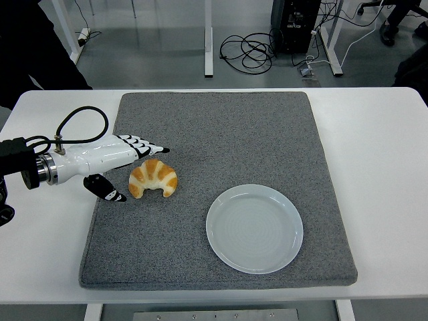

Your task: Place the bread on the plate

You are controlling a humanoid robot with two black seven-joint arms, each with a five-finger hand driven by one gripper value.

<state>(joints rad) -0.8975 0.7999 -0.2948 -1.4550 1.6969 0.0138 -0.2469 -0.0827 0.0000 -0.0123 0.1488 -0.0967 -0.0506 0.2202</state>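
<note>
my left hand (124, 166) is spread open, empty, nearing the croissant (154, 178) on the grey mat (221, 120). i'd close gently around its middle, then carry it right to the plate (254, 228).

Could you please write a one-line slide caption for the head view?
Left hand open near the croissant on the grey mat, beside the empty plate.

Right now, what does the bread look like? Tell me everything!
The bread is a small croissant, golden-brown with paler stripes, curved so both tips point toward the table's near edge. It lies flat on the grey mat, left of the empty plate and apart from it. The left hand is open by its left end; contact is unclear.
</note>
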